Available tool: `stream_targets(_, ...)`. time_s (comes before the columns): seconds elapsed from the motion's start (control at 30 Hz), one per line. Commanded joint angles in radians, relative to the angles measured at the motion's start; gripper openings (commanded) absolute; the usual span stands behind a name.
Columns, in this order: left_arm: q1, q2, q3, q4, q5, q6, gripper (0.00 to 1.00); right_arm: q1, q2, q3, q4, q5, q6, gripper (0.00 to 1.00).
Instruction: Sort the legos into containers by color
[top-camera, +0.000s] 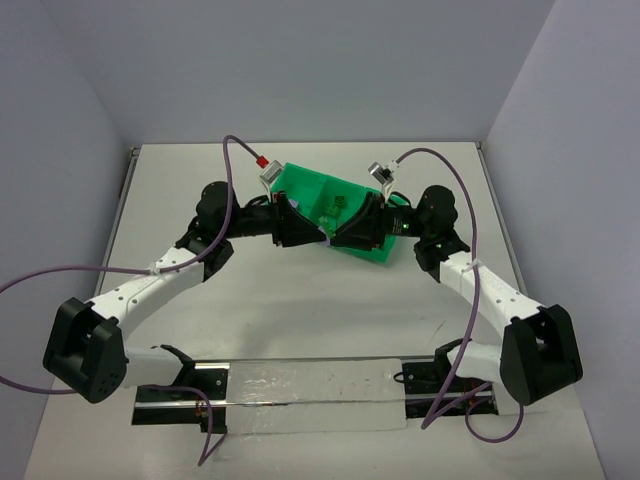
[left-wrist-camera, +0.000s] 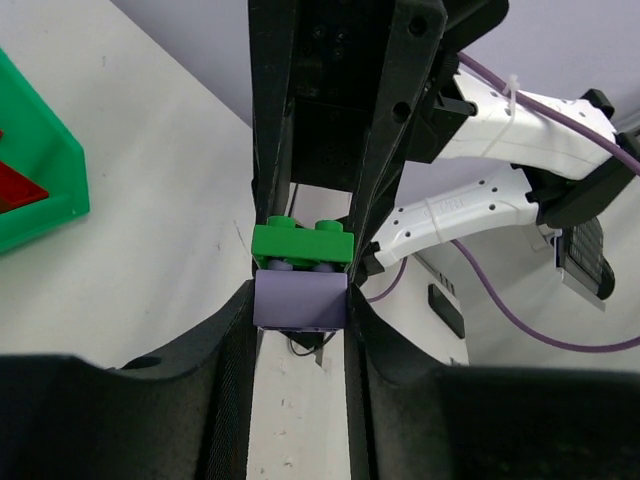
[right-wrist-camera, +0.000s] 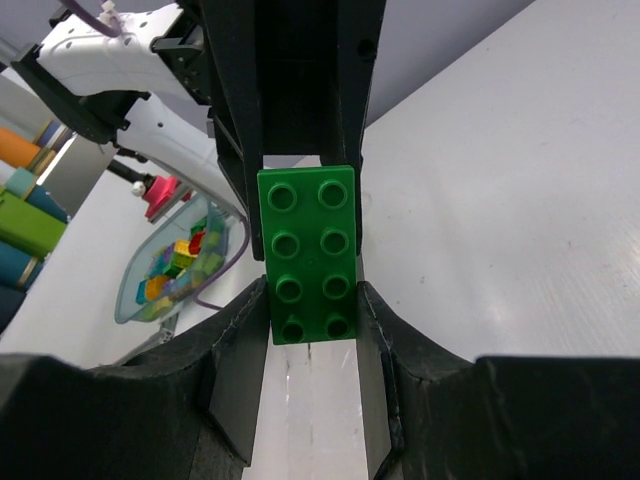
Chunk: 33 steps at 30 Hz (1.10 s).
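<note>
2 bricks are joined in the air: the right gripper (right-wrist-camera: 308, 300) clamps the green brick (right-wrist-camera: 308, 255), and the left gripper (left-wrist-camera: 300, 300) pinches the lavender brick (left-wrist-camera: 300, 297). A crooked pull could slip either loose and drop it in the wrong compartment.

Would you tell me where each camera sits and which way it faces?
Top external: above, behind the bases, looking down at the table; left arm and right arm show.
Left wrist: along its own fingers at a green brick joined to a lavender brick.
Right wrist: along its own fingers at that green brick.
Both wrist views share it.
</note>
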Motion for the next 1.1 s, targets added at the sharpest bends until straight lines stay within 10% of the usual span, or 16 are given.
stream_targets(0.0, 0.002, -0.025, 0.03, -0.114, -0.091, 0.081, 0.0, -0.034, -0.015, 0.015, 0.02, 0.052, 0.019, 0.0)
stream_targets(0.37, 0.102, -0.022, 0.0, -0.249, -0.299, 0.038, 0.0, -0.115, -0.077, 0.018, -0.178, 0.3, -0.067, 0.0)
stream_targets(0.67, 0.105, 0.398, 0.461, -0.735, -0.837, 0.067, 0.0, -0.112, -0.252, -0.022, -0.556, 0.727, -0.301, 0.0)
stream_targets(1.07, 0.14, 0.72, 0.769, -0.812, -0.943, 0.108, 0.0, -0.112, -0.349, -0.04, -0.674, 0.774, -0.401, 0.0)
